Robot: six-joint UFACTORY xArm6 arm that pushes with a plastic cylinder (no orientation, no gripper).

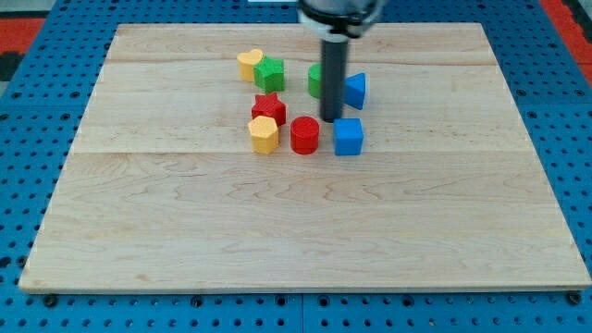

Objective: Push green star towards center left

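Observation:
The green star (270, 74) lies near the view's top, left of centre, touching a yellow heart-shaped block (248, 64) on its left. My tip (331, 119) is down on the board to the right of the star, between the red cylinder (304, 135) and the blue cube (348, 136). The rod hides most of a second green block (315, 80). A blue block (355, 90) sits just right of the rod. The red star (269, 108) lies below the green star.
A yellow block (264, 134) sits below the red star, left of the red cylinder. The wooden board (296, 231) rests on a blue perforated base (18, 111). The blocks cluster in the board's upper middle.

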